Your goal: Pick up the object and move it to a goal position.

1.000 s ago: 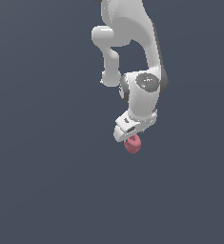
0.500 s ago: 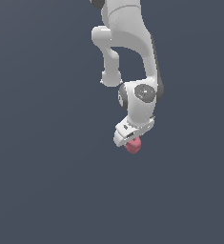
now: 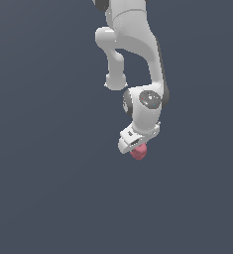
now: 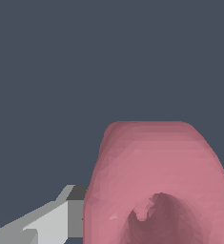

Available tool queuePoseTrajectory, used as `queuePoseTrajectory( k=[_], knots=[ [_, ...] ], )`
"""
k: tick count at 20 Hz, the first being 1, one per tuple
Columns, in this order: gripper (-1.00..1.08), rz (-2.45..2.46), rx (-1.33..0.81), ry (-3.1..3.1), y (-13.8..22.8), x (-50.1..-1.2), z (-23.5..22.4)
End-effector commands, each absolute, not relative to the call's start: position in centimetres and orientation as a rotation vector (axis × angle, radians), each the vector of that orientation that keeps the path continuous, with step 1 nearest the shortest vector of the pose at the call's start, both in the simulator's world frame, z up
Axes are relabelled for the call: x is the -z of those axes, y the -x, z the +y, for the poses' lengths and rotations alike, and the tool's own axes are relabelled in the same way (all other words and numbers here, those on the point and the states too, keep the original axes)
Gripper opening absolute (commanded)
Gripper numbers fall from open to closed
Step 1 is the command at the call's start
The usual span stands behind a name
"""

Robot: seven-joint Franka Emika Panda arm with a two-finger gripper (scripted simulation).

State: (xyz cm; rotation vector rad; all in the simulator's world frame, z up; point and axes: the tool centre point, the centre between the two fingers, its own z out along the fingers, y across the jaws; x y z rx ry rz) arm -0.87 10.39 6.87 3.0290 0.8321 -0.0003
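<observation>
The object [image 3: 139, 152] is a small pinkish-red rounded lump, seen just under the white hand of the arm in the exterior view. My gripper [image 3: 137, 148] is open around it, with the lump poking out below the fingers. In the wrist view the object [image 4: 156, 181] fills much of the picture, its dimpled, doughnut-like face turned to the camera. One grey-white finger [image 4: 51, 221] shows beside it; the other is hidden behind the lump.
The white arm [image 3: 138, 59] reaches down from the top of the exterior view. Around it there is only a plain dark grey-blue background.
The arm has come a little down toward the object, with the hand turning somewhat. The object is still not gripped.
</observation>
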Motion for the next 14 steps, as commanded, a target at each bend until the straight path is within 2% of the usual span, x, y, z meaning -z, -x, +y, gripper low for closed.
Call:
queuePoseTrajectory(
  k=[1, 14],
  knots=[
    [-1.0, 0.833, 0.0, -3.029, 0.9, -6.8, 10.5],
    [-1.0, 0.833, -0.001, -3.029, -0.5, -8.6, 9.7]
  ],
)
